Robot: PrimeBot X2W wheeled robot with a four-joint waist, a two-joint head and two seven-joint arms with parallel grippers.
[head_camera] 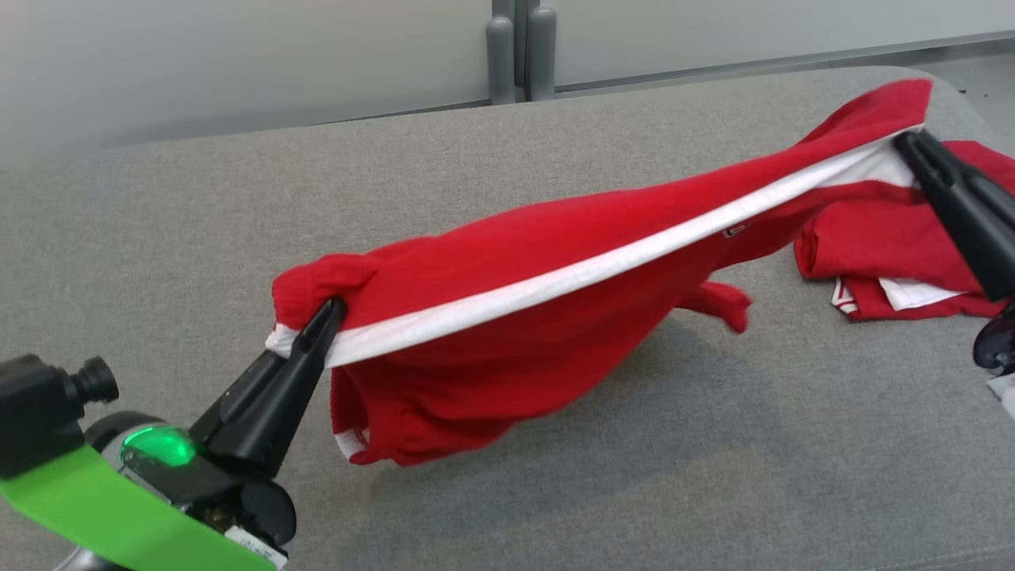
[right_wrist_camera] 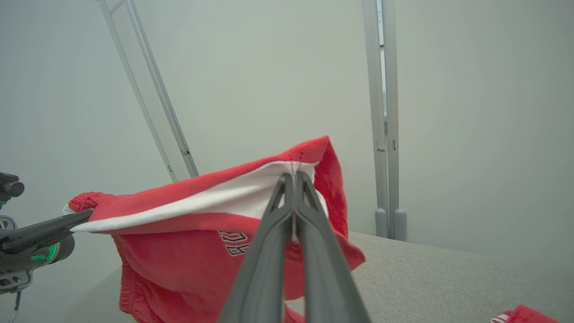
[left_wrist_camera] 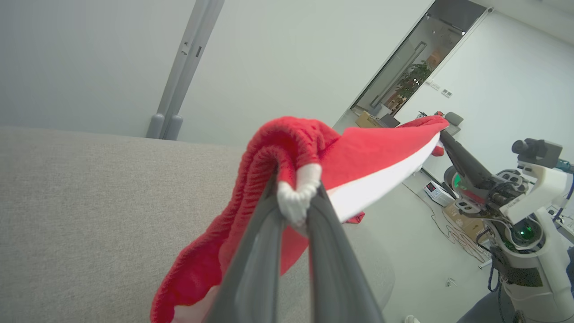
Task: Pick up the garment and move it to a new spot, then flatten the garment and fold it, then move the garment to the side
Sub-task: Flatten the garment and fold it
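Note:
A red garment (head_camera: 507, 333) with a white stripe hangs stretched in the air above the grey cushion (head_camera: 555, 492). My left gripper (head_camera: 329, 313) is shut on its ribbed left end, seen close up as the left gripper (left_wrist_camera: 293, 204) pinching red and white fabric (left_wrist_camera: 287, 148). My right gripper (head_camera: 908, 143) is shut on the far right end near the cushion's back right corner. In the right wrist view the right gripper (right_wrist_camera: 293, 177) pinches the white stripe, and the garment (right_wrist_camera: 179, 251) sags below with printed lettering showing.
A second folded red garment (head_camera: 888, 246) lies on the cushion at the right, behind my right fingers. A grey wall (head_camera: 238, 55) with a door post (head_camera: 519, 47) stands behind. The cushion's right edge is rounded.

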